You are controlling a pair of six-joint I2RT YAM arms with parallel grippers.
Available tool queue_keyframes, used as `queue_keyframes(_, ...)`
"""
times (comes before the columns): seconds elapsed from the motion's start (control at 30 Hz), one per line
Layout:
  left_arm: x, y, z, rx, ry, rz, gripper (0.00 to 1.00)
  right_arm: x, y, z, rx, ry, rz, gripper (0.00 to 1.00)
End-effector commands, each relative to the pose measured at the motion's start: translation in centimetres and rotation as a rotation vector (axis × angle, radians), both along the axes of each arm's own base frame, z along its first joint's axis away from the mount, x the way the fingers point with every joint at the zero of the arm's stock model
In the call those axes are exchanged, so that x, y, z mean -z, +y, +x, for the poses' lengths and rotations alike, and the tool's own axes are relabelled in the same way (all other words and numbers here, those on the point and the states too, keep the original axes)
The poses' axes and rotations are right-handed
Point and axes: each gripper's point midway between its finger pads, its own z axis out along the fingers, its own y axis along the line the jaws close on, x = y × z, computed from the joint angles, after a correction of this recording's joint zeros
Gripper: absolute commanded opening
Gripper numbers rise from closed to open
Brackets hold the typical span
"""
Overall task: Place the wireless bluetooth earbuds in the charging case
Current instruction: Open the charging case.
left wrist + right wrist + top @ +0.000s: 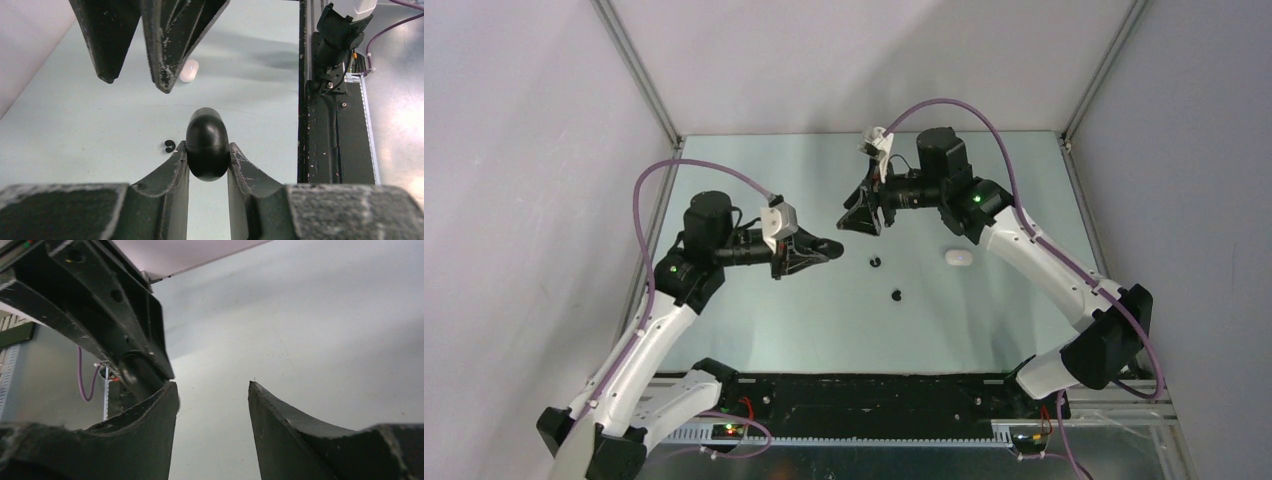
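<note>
not far along yet, by the look of it. charging case (206, 135) pinched between the fingers of the left gripper (207, 150), held up off the tabletop (754, 330) a bit left of its middle, glossy black, with a seam showing around it. looks closed from here, though can't swear to it. right gripper (212, 385) facing it from the far side, just beside but not touching, fingers spread with nothing between them. probably lining up to grab or open the case, only a guess. nothing in the case as far as can be seen. black earbud (875, 263) lying loose near the middle of the tabletop, second black earbud (896, 295) a little nearer the front edge, both apart from either gripper. white oval thing (959, 257) sitting further toward the right edge, bigger than the black buds, so likely another case rather than a bud. can't spot any white buds anywhere. so basically: case in hand, every bud left to go in.
</note>
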Motion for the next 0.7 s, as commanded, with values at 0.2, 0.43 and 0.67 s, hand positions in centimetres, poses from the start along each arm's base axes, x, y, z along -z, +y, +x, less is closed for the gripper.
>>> queue_keyframes(0.2, -1.6, -0.5, 1.0, -0.043, 0.069, -0.023, 0.0, -4.6, -0.8, -2.0, -0.127, -0.039, 0.119, 0.66)
queue_keyframes(0.43, -2.5, -0.9, 0.9, -0.001, 0.046, -0.032, 0.0, -0.3, 0.5, -6.3, -0.255, -0.134, -0.04, 0.73)
queue_keyframes(0.67, -3.5, -1.1, 0.3, 0.04, -0.016, -0.039, 0.0, -0.7, 2.1, -5.5, -0.237, -0.147, -0.028, 0.61)
